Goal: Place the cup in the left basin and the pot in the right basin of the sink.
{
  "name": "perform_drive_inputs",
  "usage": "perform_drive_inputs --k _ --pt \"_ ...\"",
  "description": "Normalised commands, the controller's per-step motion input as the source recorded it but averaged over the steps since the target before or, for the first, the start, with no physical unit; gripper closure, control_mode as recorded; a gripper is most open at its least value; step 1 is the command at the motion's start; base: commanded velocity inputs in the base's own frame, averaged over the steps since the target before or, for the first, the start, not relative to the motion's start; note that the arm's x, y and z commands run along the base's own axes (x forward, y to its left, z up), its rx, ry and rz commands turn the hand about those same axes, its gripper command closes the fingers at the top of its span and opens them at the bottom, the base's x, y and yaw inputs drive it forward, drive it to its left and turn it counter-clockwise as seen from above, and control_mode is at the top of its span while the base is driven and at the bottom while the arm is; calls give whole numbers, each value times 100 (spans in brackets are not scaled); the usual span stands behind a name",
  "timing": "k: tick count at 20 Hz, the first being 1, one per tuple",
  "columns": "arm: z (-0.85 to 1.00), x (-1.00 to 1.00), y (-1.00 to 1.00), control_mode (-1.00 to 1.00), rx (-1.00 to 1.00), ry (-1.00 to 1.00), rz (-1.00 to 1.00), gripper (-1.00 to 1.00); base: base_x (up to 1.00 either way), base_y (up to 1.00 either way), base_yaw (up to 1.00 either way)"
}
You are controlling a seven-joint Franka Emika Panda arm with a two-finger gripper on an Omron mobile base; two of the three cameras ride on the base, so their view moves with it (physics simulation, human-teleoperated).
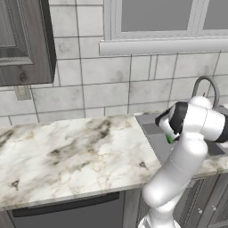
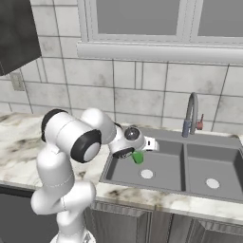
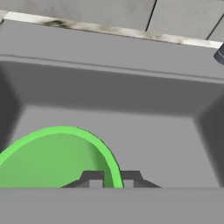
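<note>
The dark grey double-basin sink is lying at the lower right of the right base view, its left basin under the hand. The two-finger gripper is pinching the small bright green plastic cup by its rim, apparently above the basin floor.

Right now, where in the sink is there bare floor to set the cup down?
The hand holds the cup over the left basin; its floor around the drain is bare. The right basin is bare too. Tightest spot: the faucet behind the divider.
</note>
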Motion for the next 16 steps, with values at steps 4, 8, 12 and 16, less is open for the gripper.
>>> perform_drive_inputs --k 4,8,12,16 --pt "-43 0 0 -100 0 -3 0 100 0 0 0" --pt "-42 0 -1 -100 0 -1 0 100 0 0 0" --pt "-44 -3 -1 -100 0 -4 0 100 0 0 0" --pt "-52 -17 0 -100 0 -8 0 100 0 0 0"
